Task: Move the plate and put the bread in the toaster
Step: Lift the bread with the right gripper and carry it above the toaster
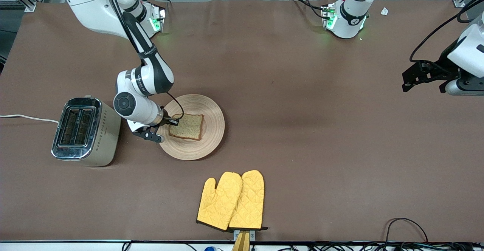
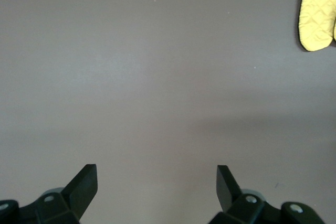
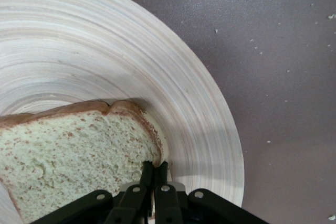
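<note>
The bread (image 1: 187,126) lies on the pale ringed plate (image 1: 212,130) in the middle of the table. My right gripper (image 1: 172,122) is low over the plate's edge on the toaster's side and is shut on the bread's crust. In the right wrist view the gripper (image 3: 155,167) pinches the corner of the bread (image 3: 68,150) on the plate (image 3: 105,51). The toaster (image 1: 81,130) stands beside the plate toward the right arm's end, its two slots empty. My left gripper (image 1: 406,81) waits open over bare table at the left arm's end; it shows open and empty in the left wrist view (image 2: 157,178).
A pair of yellow oven mitts (image 1: 231,200) lies nearer the front camera than the plate, and shows in the left wrist view (image 2: 317,9). The toaster's white cord (image 1: 26,118) runs off the table's end. A black cable loop (image 1: 406,228) lies at the front edge.
</note>
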Tool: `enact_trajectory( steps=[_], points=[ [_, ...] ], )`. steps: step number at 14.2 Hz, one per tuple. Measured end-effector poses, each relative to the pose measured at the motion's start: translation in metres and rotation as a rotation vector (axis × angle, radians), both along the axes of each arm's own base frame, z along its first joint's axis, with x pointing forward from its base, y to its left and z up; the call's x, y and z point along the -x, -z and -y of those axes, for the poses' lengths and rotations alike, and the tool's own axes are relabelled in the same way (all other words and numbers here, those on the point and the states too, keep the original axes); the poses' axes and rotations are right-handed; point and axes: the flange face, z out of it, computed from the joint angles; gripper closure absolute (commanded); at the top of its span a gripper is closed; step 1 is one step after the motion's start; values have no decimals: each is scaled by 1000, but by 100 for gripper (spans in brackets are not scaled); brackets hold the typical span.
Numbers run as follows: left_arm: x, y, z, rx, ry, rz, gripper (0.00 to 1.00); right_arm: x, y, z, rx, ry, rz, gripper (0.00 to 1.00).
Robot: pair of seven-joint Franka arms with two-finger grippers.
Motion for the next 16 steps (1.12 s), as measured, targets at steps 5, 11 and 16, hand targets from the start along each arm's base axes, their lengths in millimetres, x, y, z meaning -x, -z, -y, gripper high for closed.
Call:
enact_trajectory(
  steps=[5, 11, 16],
  points=[
    [6, 7, -2, -8, 4, 28, 0, -12, -88, -9, 14, -65, -81, 100],
    [16, 8, -7, -10, 13, 32, 0, -13, -227, 8, 329, -236, -70, 100],
    [16, 8, -7, -9, 14, 34, 0, -10, -257, 38, 668, -270, -121, 100]
  ],
)
